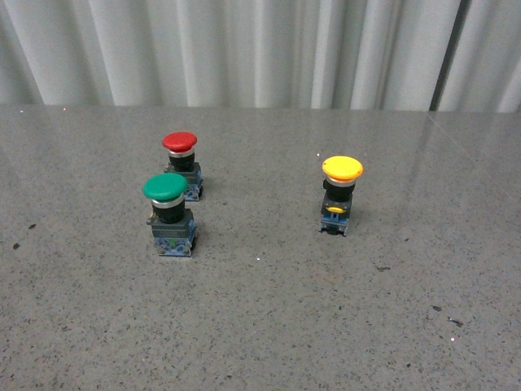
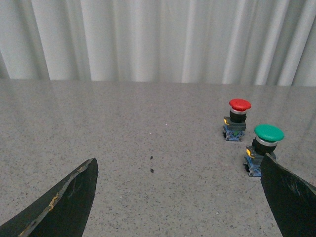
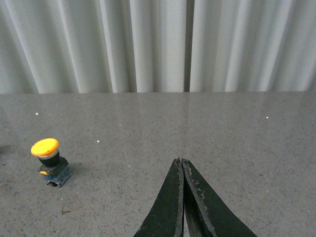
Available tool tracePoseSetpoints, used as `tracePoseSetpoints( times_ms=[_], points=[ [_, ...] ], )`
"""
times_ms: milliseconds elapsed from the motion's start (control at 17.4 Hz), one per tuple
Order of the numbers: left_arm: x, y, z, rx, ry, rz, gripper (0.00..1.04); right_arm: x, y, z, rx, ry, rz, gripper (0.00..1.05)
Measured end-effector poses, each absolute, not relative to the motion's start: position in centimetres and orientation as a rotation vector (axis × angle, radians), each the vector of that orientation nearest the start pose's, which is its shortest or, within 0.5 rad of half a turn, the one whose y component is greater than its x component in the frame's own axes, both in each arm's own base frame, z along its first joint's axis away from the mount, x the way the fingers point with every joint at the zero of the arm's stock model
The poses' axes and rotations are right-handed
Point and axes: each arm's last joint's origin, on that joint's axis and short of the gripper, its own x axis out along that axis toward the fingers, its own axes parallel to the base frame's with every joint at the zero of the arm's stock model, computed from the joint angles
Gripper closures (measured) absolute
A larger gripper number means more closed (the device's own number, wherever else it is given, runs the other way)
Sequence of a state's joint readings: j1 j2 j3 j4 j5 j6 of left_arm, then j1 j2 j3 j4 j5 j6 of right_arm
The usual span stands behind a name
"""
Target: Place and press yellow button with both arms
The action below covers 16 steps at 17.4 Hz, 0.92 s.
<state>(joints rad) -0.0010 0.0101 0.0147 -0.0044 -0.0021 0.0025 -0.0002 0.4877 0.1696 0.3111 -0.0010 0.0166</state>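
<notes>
The yellow button (image 1: 341, 192) stands upright on the grey table, right of centre, with its yellow cap on top and a blue-grey base. It also shows in the right wrist view (image 3: 49, 160), far off to one side of my right gripper (image 3: 181, 161), which is shut and empty. My left gripper (image 2: 180, 165) is open and empty, its black fingers (image 2: 69, 197) wide apart over bare table. Neither arm shows in the front view.
A green-capped button (image 1: 168, 212) and a red-capped button (image 1: 182, 163) stand together at the left. In the left wrist view the green one (image 2: 264, 148) is just beyond one finger, the red one (image 2: 237, 118) farther off. A pale curtain (image 1: 260, 49) backs the table.
</notes>
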Motion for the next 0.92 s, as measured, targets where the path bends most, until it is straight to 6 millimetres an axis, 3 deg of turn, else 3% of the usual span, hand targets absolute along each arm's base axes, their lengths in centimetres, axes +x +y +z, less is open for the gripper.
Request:
tracePoseSetpoints(
  times_ms=[345,921],
  points=[
    [9.7,0.0,16.7,0.002,-0.001,-0.001,0.07,12.0,0.0,18.4,0.009,0.007,0.0,1.03],
    [9.7,0.0,16.7,0.002,-0.001,-0.001,0.07,10.8,0.0,17.0,0.007,-0.015,0.0,1.03]
  ],
)
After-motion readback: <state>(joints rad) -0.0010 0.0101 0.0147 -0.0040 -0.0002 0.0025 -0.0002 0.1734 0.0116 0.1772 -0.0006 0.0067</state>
